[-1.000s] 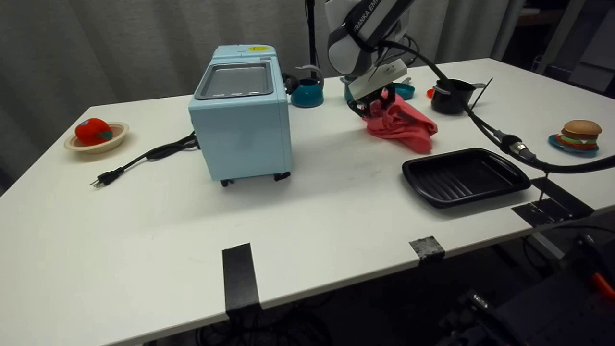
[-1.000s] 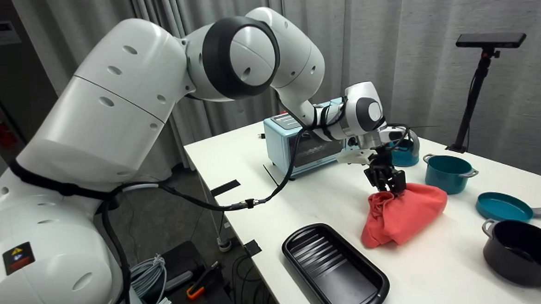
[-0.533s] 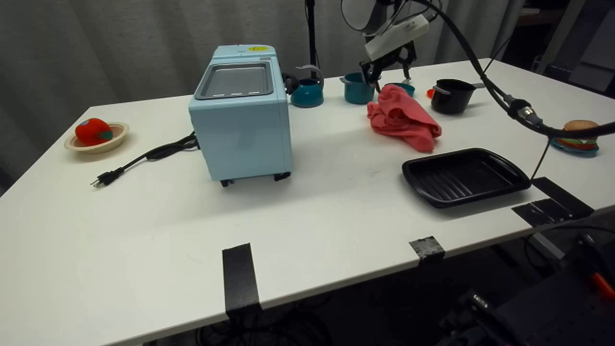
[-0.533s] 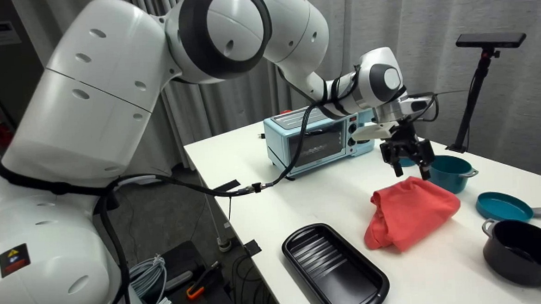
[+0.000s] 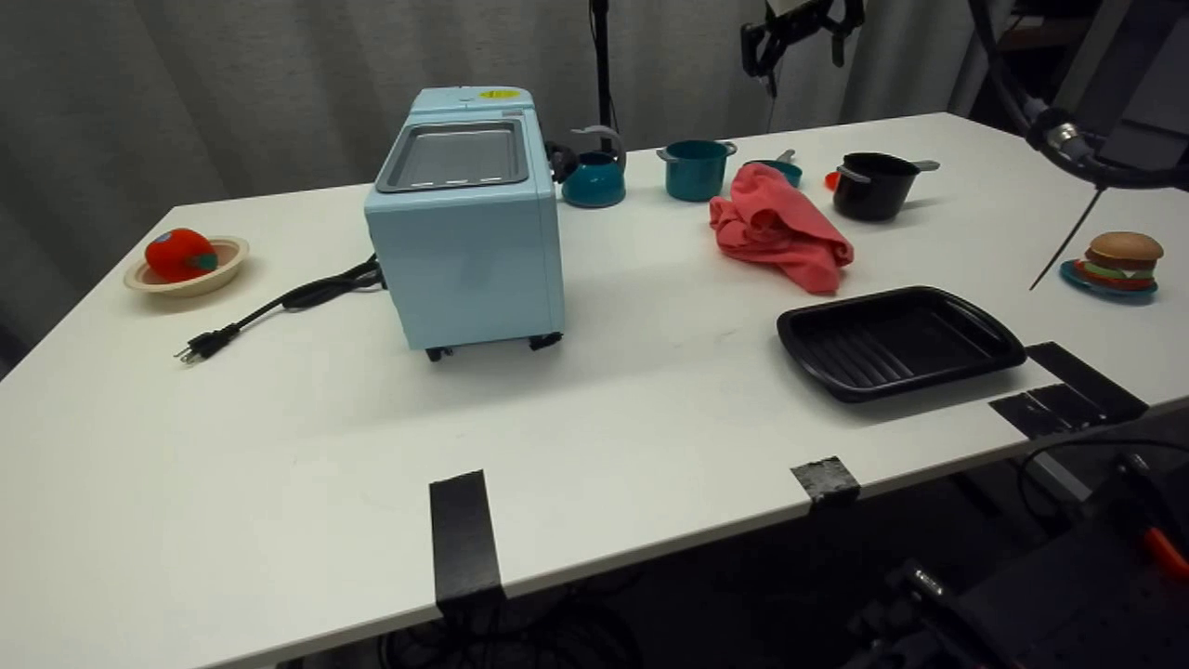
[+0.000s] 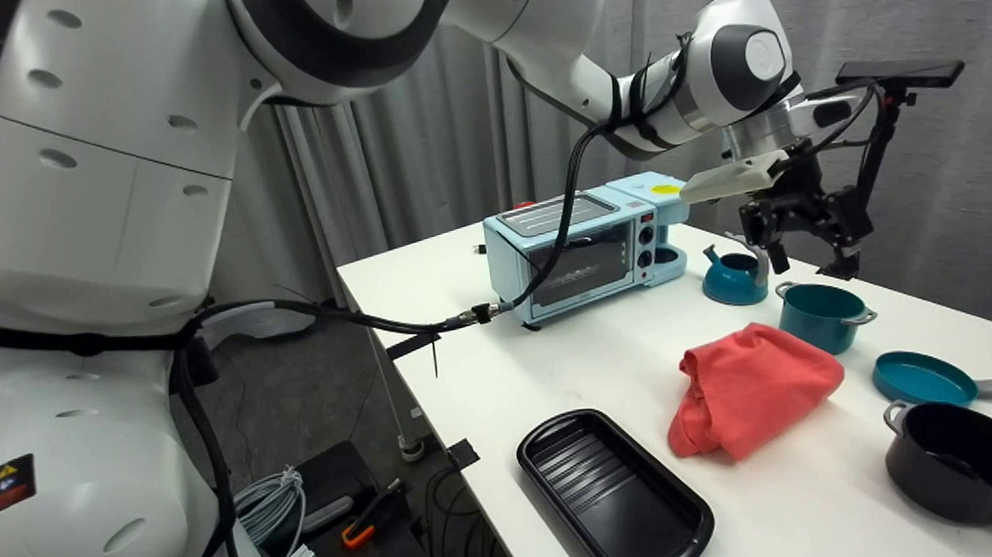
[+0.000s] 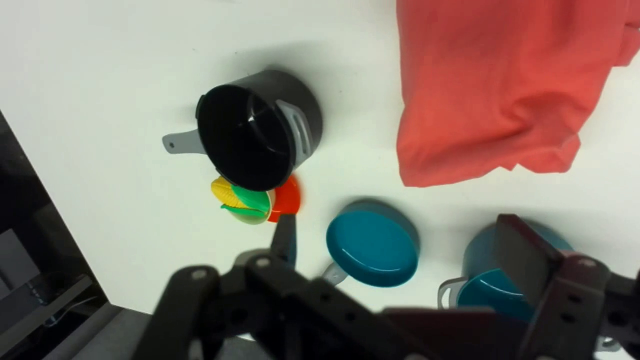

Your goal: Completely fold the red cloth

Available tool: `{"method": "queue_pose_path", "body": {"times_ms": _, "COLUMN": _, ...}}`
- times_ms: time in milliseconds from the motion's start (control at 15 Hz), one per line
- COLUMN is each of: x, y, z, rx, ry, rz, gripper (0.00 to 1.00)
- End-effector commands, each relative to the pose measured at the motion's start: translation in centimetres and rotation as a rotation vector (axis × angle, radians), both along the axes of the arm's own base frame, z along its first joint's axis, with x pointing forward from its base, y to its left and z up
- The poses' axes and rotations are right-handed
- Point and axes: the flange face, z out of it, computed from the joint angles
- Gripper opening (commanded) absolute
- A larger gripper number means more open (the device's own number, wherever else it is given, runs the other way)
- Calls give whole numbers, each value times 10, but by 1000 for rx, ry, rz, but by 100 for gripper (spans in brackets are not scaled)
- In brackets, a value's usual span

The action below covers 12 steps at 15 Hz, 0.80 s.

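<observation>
The red cloth lies bunched on the white table, partly doubled over, with a wrinkled, gathered side. In an exterior view, the cloth shows a smooth upper layer and a drooping corner toward the black tray. Part of the cloth fills the upper right of the wrist view, its near edge uneven. High above the table, my gripper hangs clear of the fabric, over the teal pot in that picture. Its fingers are spread wide with nothing between them, as the gripper also shows in the wrist view.
A black tray sits in front of the cloth. Behind and beside it stand a teal pot, a teal pan and a black pot. The light-blue toaster oven and a kettle are farther along.
My gripper has opened, let go of the cloth and risen well above it, toward the pots. The cloth's gathered top has settled and then stayed put.
</observation>
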Motion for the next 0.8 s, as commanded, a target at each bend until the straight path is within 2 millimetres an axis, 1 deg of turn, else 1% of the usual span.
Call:
{"method": "queue_pose_path", "body": {"times_ms": 0, "x": -20, "y": -22, "z": 19, "rx": 10, "ry": 5, "rz": 13, "gripper": 100}}
{"method": "queue_pose_path", "body": {"times_ms": 133, "x": -24, "y": -36, "z": 21, "rx": 24, "ry": 9, "rz": 18, "gripper": 100}}
{"method": "queue_pose_path", "body": {"times_ms": 200, "x": -26, "y": -42, "z": 18, "rx": 36, "ry": 19, "rz": 21, "gripper": 100}}
{"method": "queue_pose_path", "body": {"times_ms": 267, "x": -17, "y": -33, "z": 15, "rx": 10, "ry": 14, "rz": -5, "gripper": 100}}
{"method": "queue_pose_path", "body": {"times_ms": 400, "x": -20, "y": -43, "z": 14, "rx": 13, "ry": 24, "rz": -2, "gripper": 100}}
{"method": "queue_pose_path", "body": {"times_ms": 467, "x": -20, "y": -44, "z": 13, "rx": 13, "ry": 26, "rz": -2, "gripper": 100}}
{"method": "queue_pose_path", "body": {"times_ms": 733, "x": -20, "y": -41, "z": 11, "rx": 17, "ry": 29, "rz": 3, "gripper": 100}}
